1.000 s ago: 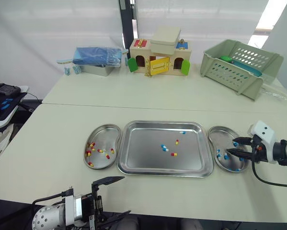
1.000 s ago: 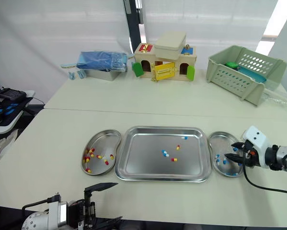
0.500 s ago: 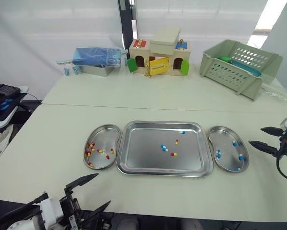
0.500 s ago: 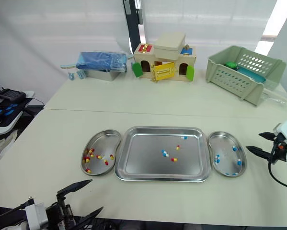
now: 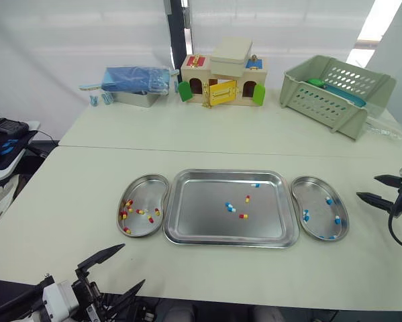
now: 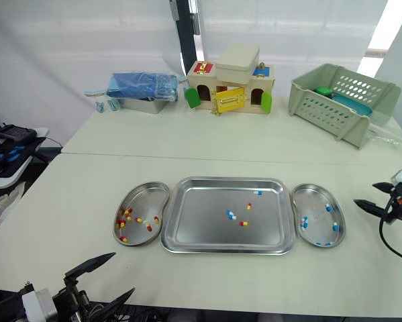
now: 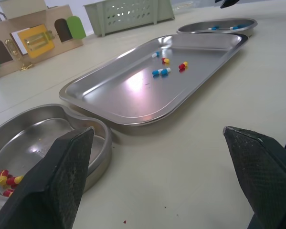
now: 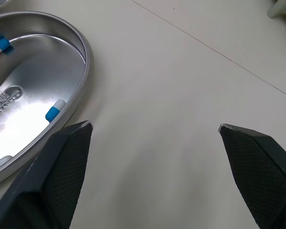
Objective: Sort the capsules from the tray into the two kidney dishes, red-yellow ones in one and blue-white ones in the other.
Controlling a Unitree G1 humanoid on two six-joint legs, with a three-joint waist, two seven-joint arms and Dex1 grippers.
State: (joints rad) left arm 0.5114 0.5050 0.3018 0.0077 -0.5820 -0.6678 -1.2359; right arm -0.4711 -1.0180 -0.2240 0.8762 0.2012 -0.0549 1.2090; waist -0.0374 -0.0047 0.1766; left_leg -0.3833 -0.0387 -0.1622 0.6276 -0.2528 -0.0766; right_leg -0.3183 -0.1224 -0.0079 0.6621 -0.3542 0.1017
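The steel tray (image 5: pixel 194 228) sits mid-table holding three blue-white capsules (image 5: pixel 230 207) and two red-yellow capsules (image 5: pixel 243 216). Left of it, a kidney dish (image 5: pixel 147 184) contains several red-yellow capsules (image 5: pixel 128 203). On the tray's right, the other kidney dish (image 5: pixel 319 201) has several blue-white capsules (image 5: pixel 306 215). My right gripper (image 5: pixel 368 187) hovers open and empty, just right of that dish. My left gripper (image 5: pixel 133 264) is open and empty at the table's front edge, below the left dish. The left wrist view looks over the left dish (image 7: pixel 42 119) and the tray (image 7: pixel 128 95).
At the back of the table stand a wooden toy house (image 5: pixel 224 80), a green plastic basket (image 5: pixel 335 94) and a metal box with a blue bag (image 5: pixel 137 84). A seam (image 5: pixel 187 151) runs across the table behind the tray. A side stand with a device (image 5: pixel 3 134) is on the far left.
My right gripper has left the right dish, drawn back to the right and opened wider. My left gripper has moved left along the front edge.
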